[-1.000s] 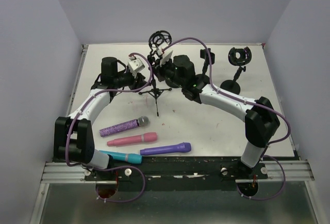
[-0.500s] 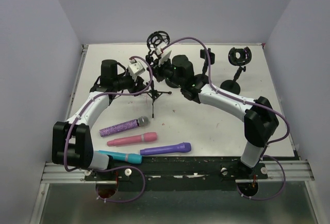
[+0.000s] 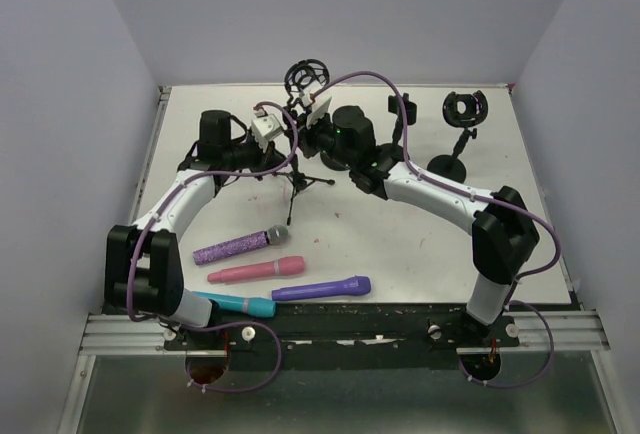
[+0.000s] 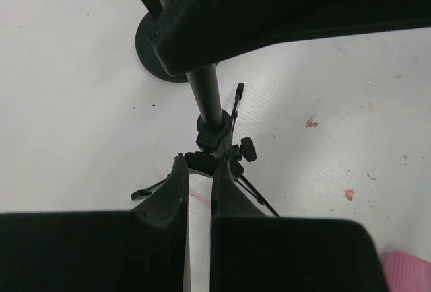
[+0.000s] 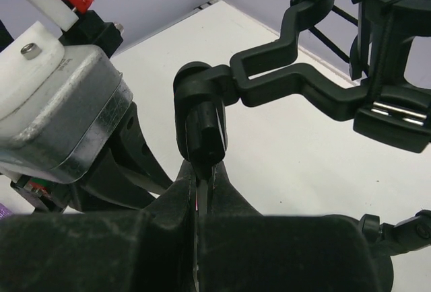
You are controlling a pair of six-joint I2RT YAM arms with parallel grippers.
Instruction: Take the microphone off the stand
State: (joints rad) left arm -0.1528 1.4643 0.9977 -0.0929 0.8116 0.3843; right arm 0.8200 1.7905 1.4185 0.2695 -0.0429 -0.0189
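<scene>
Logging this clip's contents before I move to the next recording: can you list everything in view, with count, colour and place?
glitter microphone: 1, purple with silver head, lying near left on the table
pink microphone: 1, pink, just nearer than the glitter one
violet microphone: 1, violet, near edge, centre
teal microphone: 1, teal, near edge by the left arm's base
tripod stand: 1, black, far centre
round-base stands: at least 2, black, far right and behind the right arm
table: 1, white, under everything
left tool: 1, black, shut on the tripod stand's lower hub
right tool: 1, black, shut on the tripod stand's upper joint
</scene>
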